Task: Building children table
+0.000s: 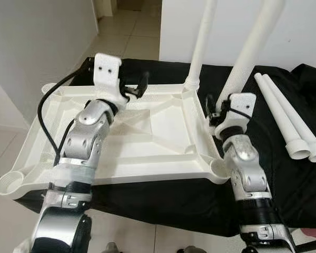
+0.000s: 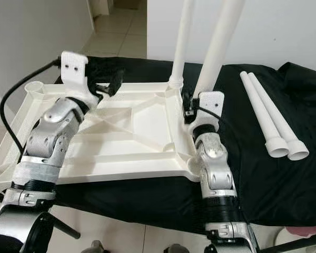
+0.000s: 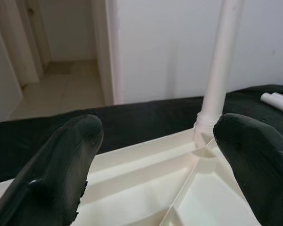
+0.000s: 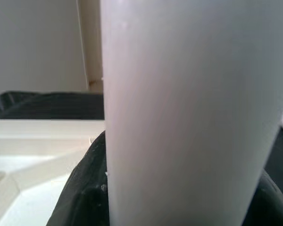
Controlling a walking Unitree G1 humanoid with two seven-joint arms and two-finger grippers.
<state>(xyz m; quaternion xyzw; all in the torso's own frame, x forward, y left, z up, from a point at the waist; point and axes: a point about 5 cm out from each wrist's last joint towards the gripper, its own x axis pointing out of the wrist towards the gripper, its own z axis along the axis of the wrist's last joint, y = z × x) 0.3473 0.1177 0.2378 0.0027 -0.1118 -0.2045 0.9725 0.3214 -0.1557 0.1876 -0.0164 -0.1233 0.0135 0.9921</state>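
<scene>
Item: child's table, part-assembled.

Tabletop (image 1: 147,132): white moulded plastic, lying upside down with its ribbed underside showing, on a black cloth (image 1: 284,179) spread over the worktop. Round leg sockets at the corners.

Legs, fitted: one. A white leg (image 1: 203,39) stands upright in the far right corner socket.

Legs, in hand: one. A second white leg (image 1: 250,50) is gripped by the right pincer (image 1: 217,108), its fingers closed on the lower part of the tube. It leans slightly and sits by the tabletop's right edge, between the far and near corners. Whether its foot touches anything cannot be told. The near right socket (image 1: 219,167) stands empty close by and is judged the likely seat.

Legs, loose: two (image 1: 287,118), lying side by side on the cloth well to the right of the tabletop, flared ends toward the robot.

Left pincer (image 1: 134,87): fingers spread, gripping nothing, hovering over the far edge of the tabletop.

Sockets unfilled: near left (image 1: 10,184), near right, and the far left corner.

Progress, as judged: roughly a quarter done. Remaining: seat the held leg, fit the two loose ones, turn the table upright.
</scene>
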